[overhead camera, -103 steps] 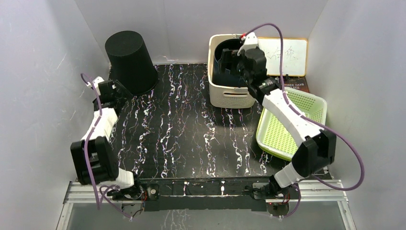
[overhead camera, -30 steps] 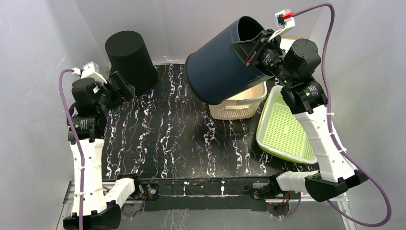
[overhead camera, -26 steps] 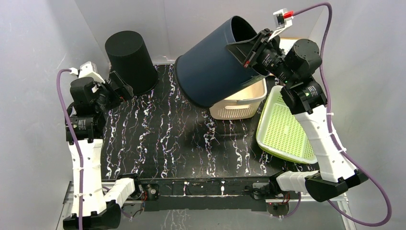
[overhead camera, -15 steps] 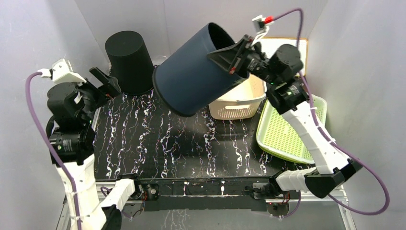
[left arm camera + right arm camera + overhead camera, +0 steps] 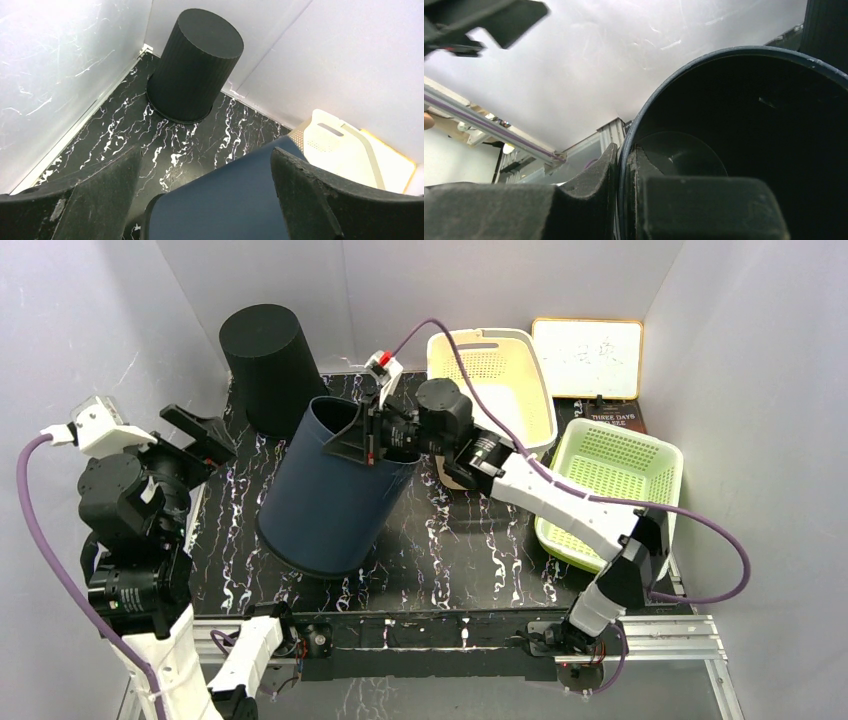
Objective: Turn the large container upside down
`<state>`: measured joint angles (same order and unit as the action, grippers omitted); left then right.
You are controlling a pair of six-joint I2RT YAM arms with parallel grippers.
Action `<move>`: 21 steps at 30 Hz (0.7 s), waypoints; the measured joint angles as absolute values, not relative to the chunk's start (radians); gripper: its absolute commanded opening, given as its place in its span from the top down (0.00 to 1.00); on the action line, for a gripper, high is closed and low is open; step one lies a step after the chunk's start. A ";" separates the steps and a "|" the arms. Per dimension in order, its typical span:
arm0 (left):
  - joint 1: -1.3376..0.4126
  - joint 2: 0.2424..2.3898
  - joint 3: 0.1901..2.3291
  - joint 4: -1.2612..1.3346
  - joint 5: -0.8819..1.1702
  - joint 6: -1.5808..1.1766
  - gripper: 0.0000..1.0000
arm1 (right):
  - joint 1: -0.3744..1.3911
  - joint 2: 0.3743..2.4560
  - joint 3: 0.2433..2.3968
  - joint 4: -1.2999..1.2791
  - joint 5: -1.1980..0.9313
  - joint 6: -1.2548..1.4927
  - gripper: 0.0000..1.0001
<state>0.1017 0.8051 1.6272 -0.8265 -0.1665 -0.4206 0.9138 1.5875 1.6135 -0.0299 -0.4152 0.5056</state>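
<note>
**Status: inversion not yet complete.**

**Position of the workpiece.** The large container (image 5: 325,505), dark blue, is over the left-centre of the marbled table (image 5: 470,550). It is in front of the black container (image 5: 268,360), which stands mouth-down in the back left corner. The large container is tilted. Its open mouth points up and toward the right arm, and its closed base is low, toward the front left. From the top view it cannot be told whether the base touches the table or hangs just above it. The container is clear of the white basket (image 5: 520,370) and well apart from the green basket (image 5: 660,455).

**Right gripper.** The right gripper (image 5: 368,435) is clamped on the container's rim. In the right wrist view one finger lies inside the wall and the other outside, with the rim pinched between them (image 5: 623,155). The dark interior and the round floor of the container (image 5: 734,125) are visible beyond.

**Left gripper.** The left gripper (image 5: 205,437) is raised at the left side, with its jaws spread wide and nothing between them. Its wrist camera looks down past both fingers (image 5: 95,195) onto the container's blue wall (image 5: 225,200) and the black container (image 5: 197,65). There is no contact with either.

**Work done.** The container is out of any basket and held by its rim over bare table.

**Work left.** The mouth faces upward, not downward. In judgement, the container needs a further rotation past horizontal until the rim faces the table. It then needs to be placed on its rim and released.
</note>
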 measured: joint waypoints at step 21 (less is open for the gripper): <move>0.102 0.751 1.613 -0.842 -0.200 -0.430 0.02 | 0.954 1.920 1.540 0.579 -0.406 0.807 1.00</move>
<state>0.1017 0.7513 1.6131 -0.8425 -0.2005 -0.4297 0.9543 1.9202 1.5402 0.5793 -0.4065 0.8070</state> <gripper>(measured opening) 0.983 0.053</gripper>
